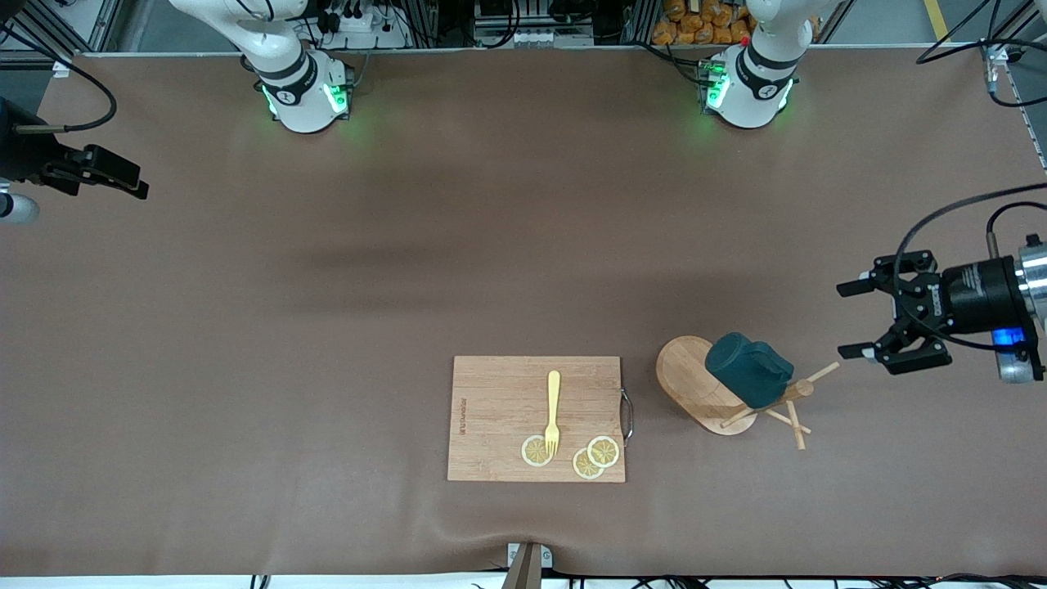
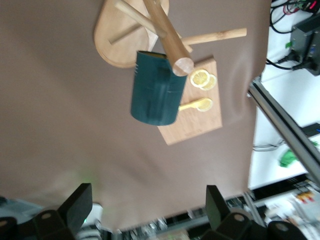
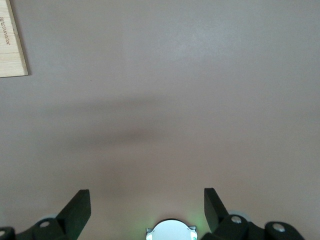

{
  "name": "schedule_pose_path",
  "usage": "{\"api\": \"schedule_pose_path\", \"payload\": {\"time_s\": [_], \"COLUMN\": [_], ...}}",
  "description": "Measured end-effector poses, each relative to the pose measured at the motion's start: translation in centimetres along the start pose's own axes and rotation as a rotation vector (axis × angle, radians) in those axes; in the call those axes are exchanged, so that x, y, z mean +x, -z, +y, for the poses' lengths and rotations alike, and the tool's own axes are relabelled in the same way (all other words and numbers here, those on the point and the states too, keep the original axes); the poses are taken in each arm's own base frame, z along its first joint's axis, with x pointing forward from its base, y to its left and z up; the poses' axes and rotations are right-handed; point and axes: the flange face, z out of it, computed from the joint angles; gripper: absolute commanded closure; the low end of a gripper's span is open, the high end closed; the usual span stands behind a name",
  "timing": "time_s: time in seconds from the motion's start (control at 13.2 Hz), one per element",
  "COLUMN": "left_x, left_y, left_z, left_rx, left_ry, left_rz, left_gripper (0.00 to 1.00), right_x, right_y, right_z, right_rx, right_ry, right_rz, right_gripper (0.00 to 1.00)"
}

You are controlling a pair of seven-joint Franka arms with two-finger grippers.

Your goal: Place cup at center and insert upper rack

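The dark teal cup [image 1: 748, 370] rests on the upper rack [image 1: 695, 384], a bamboo mug tree that stands upright. Its post [image 1: 797, 391] points up. My left gripper [image 1: 849, 321] hovers beside the post's tip, open and empty, aimed at the rack. The left wrist view shows the cup [image 2: 154, 90] against the post [image 2: 170, 37], well clear of the left gripper [image 2: 147, 200]. My right gripper [image 1: 135, 184] waits at the right arm's end of the table; the right wrist view shows it [image 3: 146, 200] open over bare mat.
A rectangular wooden cutting board [image 1: 491, 409] lies beside the rack, toward the right arm's end. It carries a yellow fork [image 1: 553, 409] and three lemon slices [image 1: 589, 460], and has a metal handle [image 1: 628, 415] on the rack's side. Its corner [image 3: 12, 45] shows in the right wrist view.
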Motion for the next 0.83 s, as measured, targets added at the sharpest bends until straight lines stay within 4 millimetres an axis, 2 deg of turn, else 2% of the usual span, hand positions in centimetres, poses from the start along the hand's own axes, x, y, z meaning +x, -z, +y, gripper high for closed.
{"api": "schedule_pose_path", "payload": {"time_s": [0.23,0.45,0.83], "left_x": [-3.5,-4.9,-8.0], "left_y": [-0.7,-0.7,-1.9], "left_z": [0.3,0.1,0.2], "left_rx": [0.062,0.101,0.188], "left_ry": [-0.081,-0.119,-0.236], "left_rz": [0.100,0.168,0.291], "left_gripper": [0.00,0.00,0.00], "right_x": [0.0,0.0,0.0], "right_y": [0.0,0.0,0.0], "right_z": [0.0,0.0,-0.1], "right_rx": [0.000,0.000,0.000], "right_ry": [0.000,0.001,0.002], "right_rz": [0.001,0.002,0.003], "right_gripper": [0.00,0.00,0.00]}}
